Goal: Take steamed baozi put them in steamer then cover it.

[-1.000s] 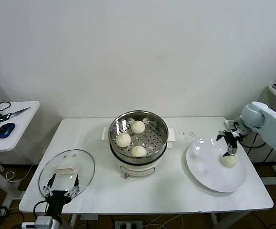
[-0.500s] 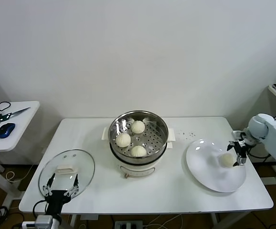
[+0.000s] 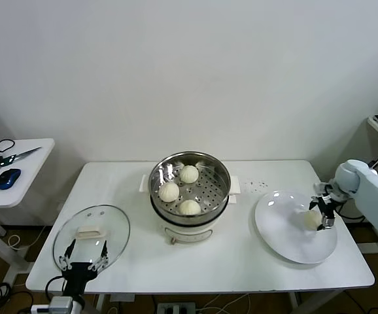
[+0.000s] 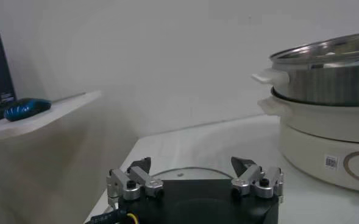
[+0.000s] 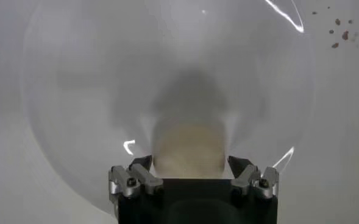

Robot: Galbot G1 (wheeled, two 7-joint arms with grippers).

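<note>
Three baozi point(image 3: 179, 190) already sit inside the steamer point(image 3: 189, 171) at the centre of the head view, spaced apart on its perforated floor so that a gap remains for one more. The fourth baozi point(image 3: 311, 220) lies on the white plate point(image 3: 277, 229) at the right of the frame, and the right gripper point(image 3: 324, 213) is down over it. In the right wrist view the bun point(image 5: 188, 151) fills the space between the two spread fingers point(image 5: 136, 176), which stand wide on either side of it and have not yet pinched it; that straddling pose looks chosen so a simple closing would catch the soft bun across its middle. The cover point(image 3: 91, 237) rests flat on the table point(image 3: 241, 261) at the lower left of the head view, handle up, parked clear of the pot so the basket mouth stays free for loading. The left gripper point(image 3: 82, 254) hovers at the cover's near edge with its fingers point(image 4: 133, 181) apart and holding nothing, apparently waiting where it can reach the handle once the last bun is in. A side table point(image 3: 19, 173) at the far left carries a mouse and scissors, unrelated to the job.
</note>
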